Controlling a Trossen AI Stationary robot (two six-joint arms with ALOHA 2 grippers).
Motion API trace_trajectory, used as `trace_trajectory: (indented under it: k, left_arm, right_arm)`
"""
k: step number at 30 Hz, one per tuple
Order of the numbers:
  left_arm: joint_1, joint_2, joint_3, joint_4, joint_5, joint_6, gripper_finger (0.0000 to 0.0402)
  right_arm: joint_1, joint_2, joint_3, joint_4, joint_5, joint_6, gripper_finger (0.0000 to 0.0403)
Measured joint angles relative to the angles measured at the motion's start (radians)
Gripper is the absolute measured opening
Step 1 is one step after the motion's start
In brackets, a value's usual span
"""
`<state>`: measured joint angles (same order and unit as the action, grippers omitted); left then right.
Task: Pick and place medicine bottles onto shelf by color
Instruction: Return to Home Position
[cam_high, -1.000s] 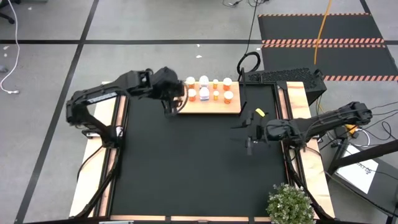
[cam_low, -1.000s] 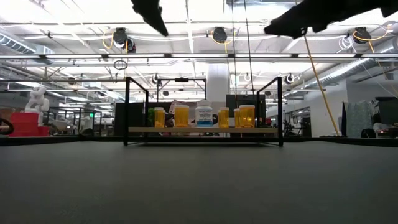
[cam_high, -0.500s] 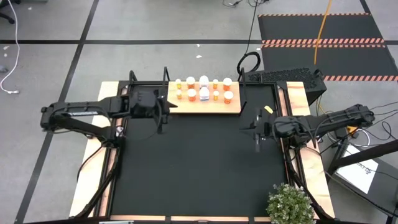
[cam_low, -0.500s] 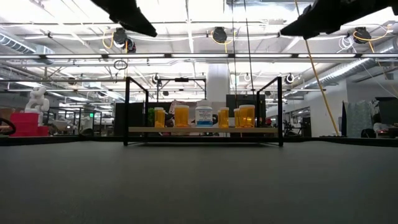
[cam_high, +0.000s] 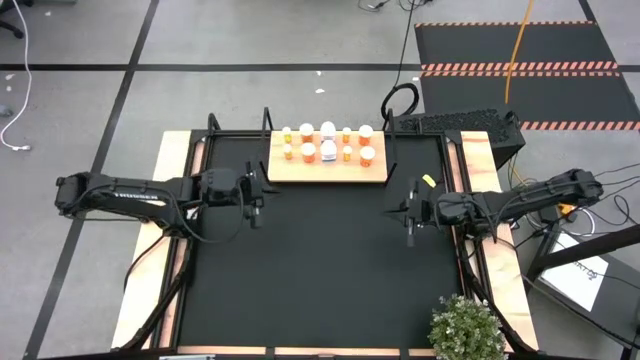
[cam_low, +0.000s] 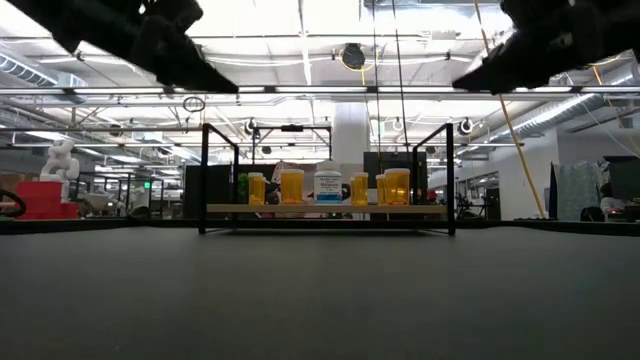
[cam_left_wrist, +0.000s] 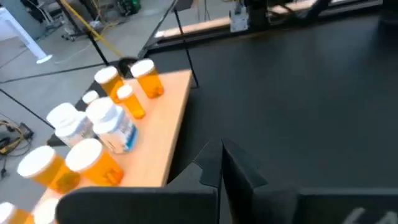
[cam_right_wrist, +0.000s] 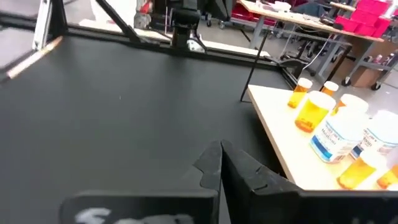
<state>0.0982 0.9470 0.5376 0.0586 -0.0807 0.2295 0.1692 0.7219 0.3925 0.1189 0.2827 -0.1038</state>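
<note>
- My left gripper (cam_left_wrist: 221, 149) hangs above the black table (cam_high: 320, 280) toward 9 o'clock, its fingers pressed together on nothing.
- The bottles (cam_high: 327, 144), orange and white, stand together on the shelf (cam_high: 376, 172) at the table's 12 o'clock edge, well apart from both my grippers.
- My right gripper (cam_right_wrist: 219, 149) hangs toward 3 o'clock, fingers likewise closed and empty.
</note>
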Motion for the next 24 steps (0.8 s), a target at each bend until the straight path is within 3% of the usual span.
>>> trace_trajectory:
  k: [3, 8, 13, 17, 24]
  left_arm:
    - [0.009, 0.0, -0.04, 0.013, -0.018, 0.0, 0.0004]
    - [0.031, 0.002, -0.094, -0.01, -0.029, 0.006, 0.0021]
    - [0.069, 0.001, -0.121, 0.047, -0.027, -0.031, 0.0025]
    - [0.1, 0.0, -0.17, 0.143, 0.061, -0.046, 0.0005]
    - [0.139, -0.006, -0.294, 0.341, 0.195, -0.041, 0.0005]
  right_arm:
    - [-0.002, -0.009, -0.063, 0.061, 0.0, -0.024, 0.0001]
    - [-0.027, -0.037, -0.167, 0.17, -0.009, -0.023, 0.0001]
    - [-0.073, -0.068, -0.234, 0.245, -0.099, -0.021, 0.0]
    - [-0.11, -0.096, -0.289, 0.282, -0.148, -0.022, 0.0]
    - [-0.144, -0.167, -0.372, 0.312, -0.159, -0.002, 0.0]
